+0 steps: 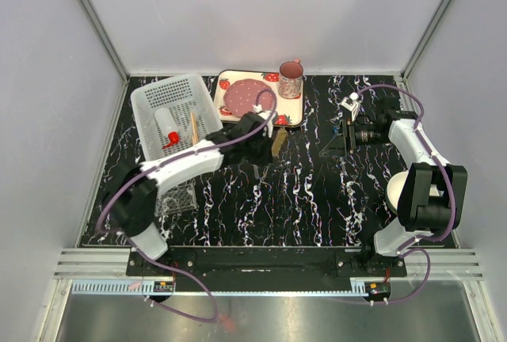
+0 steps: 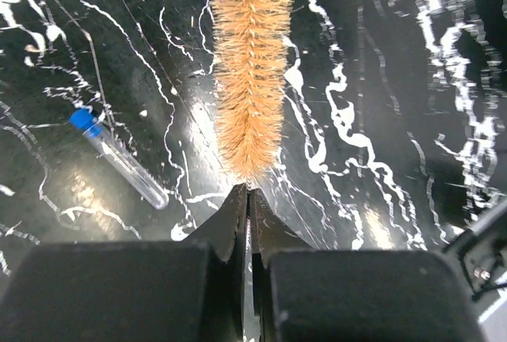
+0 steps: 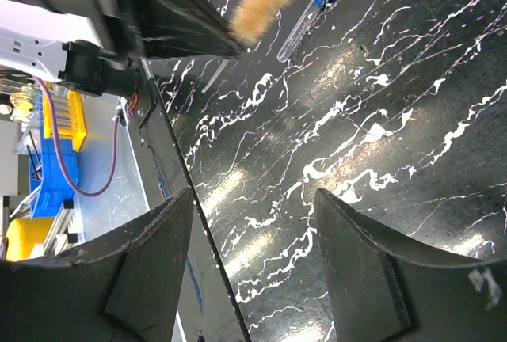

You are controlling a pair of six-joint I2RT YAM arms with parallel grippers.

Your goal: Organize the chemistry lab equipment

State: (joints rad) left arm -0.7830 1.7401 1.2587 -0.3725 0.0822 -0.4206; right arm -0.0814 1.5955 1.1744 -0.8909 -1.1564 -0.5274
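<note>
top: overhead, far | left wrist: close, downward | right wrist: oblique | share brush (image 2: 249,65)

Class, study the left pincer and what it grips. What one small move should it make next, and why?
Probably swing left toward the white perforated plastic basket. The left pincer is shut on the tan bristle tube brush, and the basket already holds a red-capped white bottle and a tan wooden stick.
</note>
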